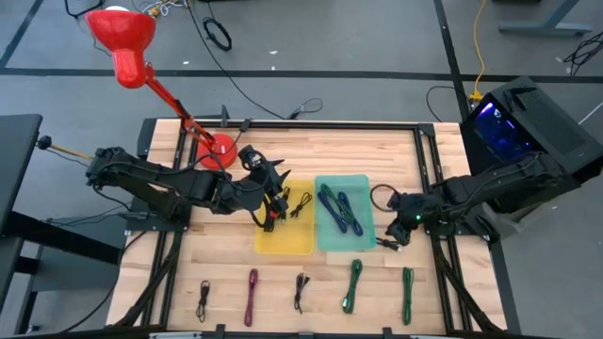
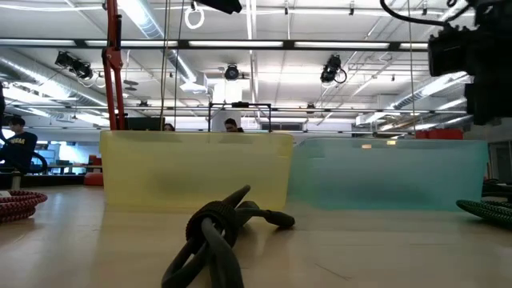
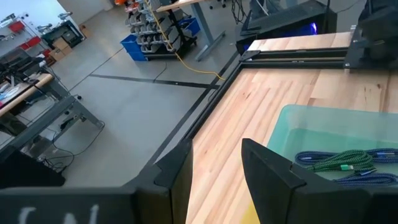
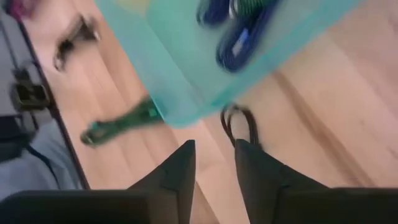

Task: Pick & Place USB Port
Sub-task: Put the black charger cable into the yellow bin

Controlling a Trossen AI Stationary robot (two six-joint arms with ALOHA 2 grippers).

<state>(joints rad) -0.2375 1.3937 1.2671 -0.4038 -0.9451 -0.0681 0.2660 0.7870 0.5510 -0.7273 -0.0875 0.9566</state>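
My left gripper (image 1: 274,209) hangs over the yellow tray (image 1: 283,243), open and empty (image 3: 216,144). Two black cables (image 1: 301,204) lie in that tray. The teal tray (image 1: 341,235) holds blue and green cables (image 3: 339,160). My right gripper (image 1: 394,235) is low by the teal tray's near right corner, open with a narrow gap (image 4: 214,143). A small black cable (image 4: 239,123) lies on the table just beyond its fingertips, untouched.
My right gripper's own black wire loops to the right of the teal tray. Along the near edge lie a black (image 1: 203,299), a maroon (image 1: 252,297), a black (image 1: 301,290) and two green cables (image 1: 352,285). A red lamp (image 1: 122,38) stands at the far left.
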